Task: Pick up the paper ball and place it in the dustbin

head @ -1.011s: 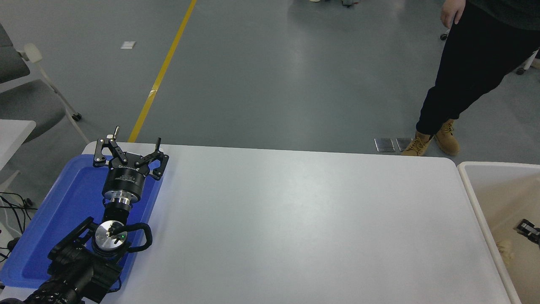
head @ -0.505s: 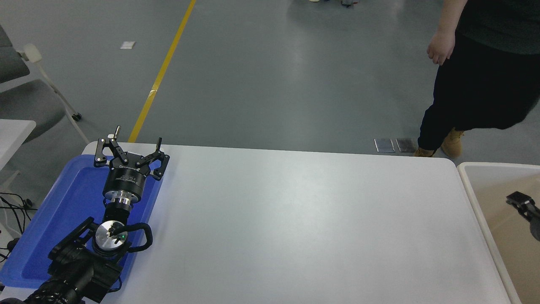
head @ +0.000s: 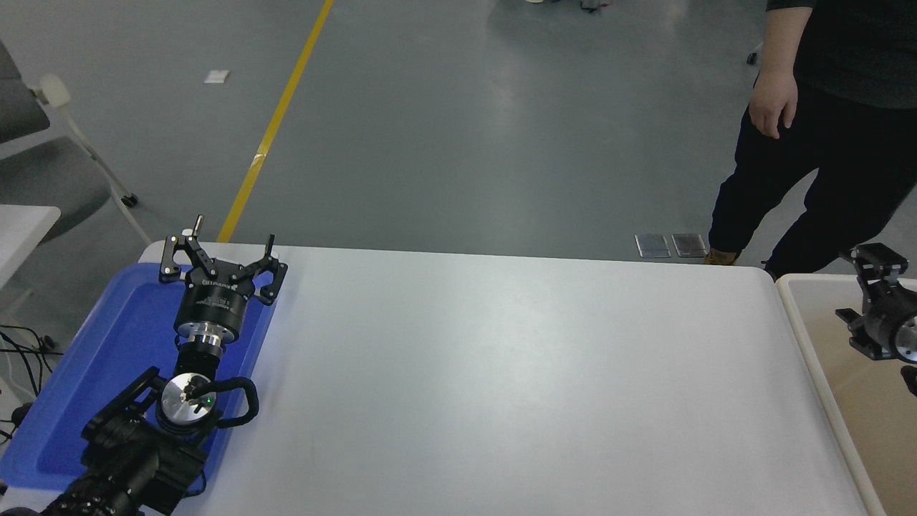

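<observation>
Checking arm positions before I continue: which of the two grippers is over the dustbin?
The right gripper, at the picture's right edge above the cream-rimmed dustbin. The left gripper is parked over the blue tray.

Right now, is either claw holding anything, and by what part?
No. The left claw is open and bare over the blue tray. The right claw, over the dustbin, shows nothing gripped; no paper ball visible.

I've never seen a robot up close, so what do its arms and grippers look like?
Both arms are black. The left gripper has thin, linked black fingers on a round black body with small white print, a silver ring, a green light and a looping black cable. The right gripper is black too, with a silver ring.
</observation>
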Action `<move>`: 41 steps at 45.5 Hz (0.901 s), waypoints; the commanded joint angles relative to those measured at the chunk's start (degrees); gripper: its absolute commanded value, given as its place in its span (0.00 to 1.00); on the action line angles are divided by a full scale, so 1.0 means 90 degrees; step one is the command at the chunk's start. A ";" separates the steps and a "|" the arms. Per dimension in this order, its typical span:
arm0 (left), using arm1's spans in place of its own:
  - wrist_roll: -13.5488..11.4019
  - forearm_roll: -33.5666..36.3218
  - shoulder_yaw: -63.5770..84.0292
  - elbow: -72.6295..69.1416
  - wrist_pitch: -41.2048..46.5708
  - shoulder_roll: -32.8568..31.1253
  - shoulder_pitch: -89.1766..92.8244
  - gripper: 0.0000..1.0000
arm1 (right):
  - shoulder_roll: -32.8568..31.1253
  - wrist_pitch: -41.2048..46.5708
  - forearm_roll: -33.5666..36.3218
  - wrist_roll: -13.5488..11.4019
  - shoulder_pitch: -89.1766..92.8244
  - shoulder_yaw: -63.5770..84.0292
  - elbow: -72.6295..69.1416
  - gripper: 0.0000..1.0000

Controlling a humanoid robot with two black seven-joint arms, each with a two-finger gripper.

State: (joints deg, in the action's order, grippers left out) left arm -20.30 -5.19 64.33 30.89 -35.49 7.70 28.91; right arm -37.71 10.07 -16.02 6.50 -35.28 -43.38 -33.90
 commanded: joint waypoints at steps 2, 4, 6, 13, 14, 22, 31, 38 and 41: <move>0.0000 0.0000 0.0000 0.0005 -0.0001 0.0004 0.0001 1.00 | 0.0234 0.0004 0.1515 0.0000 -0.0016 -0.0864 -0.0462 1.00; 0.0000 0.0000 0.0000 0.0005 -0.0001 -0.0005 0.0001 1.00 | 0.0332 0.0004 0.1721 0.0010 -0.0025 -0.0874 -0.0462 1.00; 0.0000 0.0000 0.0000 0.0005 -0.0001 -0.0005 0.0010 1.00 | 0.0429 0.0014 0.1887 0.0000 -0.0016 -0.0874 -0.0462 1.00; 0.0009 0.0000 0.0000 0.0005 -0.0011 -0.0005 0.0010 1.00 | 0.0703 0.0073 0.1995 0.0010 -0.0016 -0.0884 -0.0432 1.00; 0.0009 0.0000 0.0000 0.0005 -0.0011 -0.0005 0.0010 1.00 | 0.0732 0.0092 0.2005 0.0010 -0.0016 -0.0893 -0.0432 1.00; 0.0009 0.0000 0.0000 0.0005 -0.0011 -0.0005 0.0010 1.00 | 0.1084 0.0209 0.2336 0.0030 -0.0016 -0.0942 -0.0394 1.00; 0.0009 0.0000 0.0000 0.0005 -0.0001 -0.0005 0.0010 1.00 | 0.1494 0.0512 0.2736 0.0030 0.0004 -0.0962 -0.0354 1.00; 0.0000 0.0000 0.0000 0.0005 -0.0001 0.0004 0.0010 1.00 | 0.1670 0.0737 0.3235 0.0049 0.0013 -0.0991 -0.0345 1.00; 0.0000 0.0000 0.0000 0.0005 -0.0001 -0.0005 0.0010 1.00 | 0.1719 0.0834 0.3391 0.0049 0.0043 -0.1050 -0.0325 1.00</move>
State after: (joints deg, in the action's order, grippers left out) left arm -20.23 -5.18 64.32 30.94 -35.57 7.68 29.00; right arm -25.00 14.68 8.89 6.85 -35.28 -51.91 -37.17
